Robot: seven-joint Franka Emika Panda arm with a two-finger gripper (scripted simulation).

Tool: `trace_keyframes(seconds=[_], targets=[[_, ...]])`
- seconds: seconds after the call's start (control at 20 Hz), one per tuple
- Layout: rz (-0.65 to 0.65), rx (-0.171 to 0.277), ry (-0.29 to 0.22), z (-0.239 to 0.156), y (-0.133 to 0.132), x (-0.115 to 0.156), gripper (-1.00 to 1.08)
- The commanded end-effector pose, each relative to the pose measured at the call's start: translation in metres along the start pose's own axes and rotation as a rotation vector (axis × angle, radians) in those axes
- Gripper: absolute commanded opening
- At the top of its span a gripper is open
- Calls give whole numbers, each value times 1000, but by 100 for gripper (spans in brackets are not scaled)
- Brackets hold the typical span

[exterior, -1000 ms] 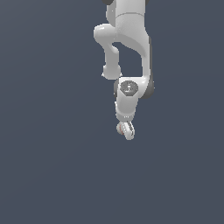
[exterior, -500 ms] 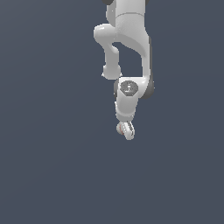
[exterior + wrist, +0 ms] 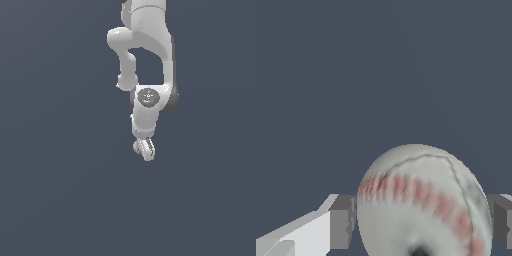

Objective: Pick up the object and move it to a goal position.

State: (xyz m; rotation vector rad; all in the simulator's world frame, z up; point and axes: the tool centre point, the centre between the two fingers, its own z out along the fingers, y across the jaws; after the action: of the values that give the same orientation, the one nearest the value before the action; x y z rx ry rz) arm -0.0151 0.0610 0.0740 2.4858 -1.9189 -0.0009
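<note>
The object is a small whitish-grey ball [image 3: 421, 205] with red stitch marks. In the wrist view it fills the space between my two grey fingers [image 3: 341, 222], which press on both of its sides. In the exterior view the ball [image 3: 138, 147] shows as a small round shape at the tip of the white arm, mostly covered by my gripper [image 3: 144, 149]. The gripper points down and is shut on the ball, held over the dark grey floor. No goal marker shows in either view.
The white arm [image 3: 147, 50] hangs down from the top of the exterior view. Plain dark grey floor [image 3: 60, 190] surrounds it on all sides.
</note>
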Motion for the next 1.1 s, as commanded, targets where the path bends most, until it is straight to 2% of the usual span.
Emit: trace_keyframes(seconds=[0.0,1.05], targets=[[0,3,1,-15,-8,3,-100],[0,1,2,-164,-95,36,-100]])
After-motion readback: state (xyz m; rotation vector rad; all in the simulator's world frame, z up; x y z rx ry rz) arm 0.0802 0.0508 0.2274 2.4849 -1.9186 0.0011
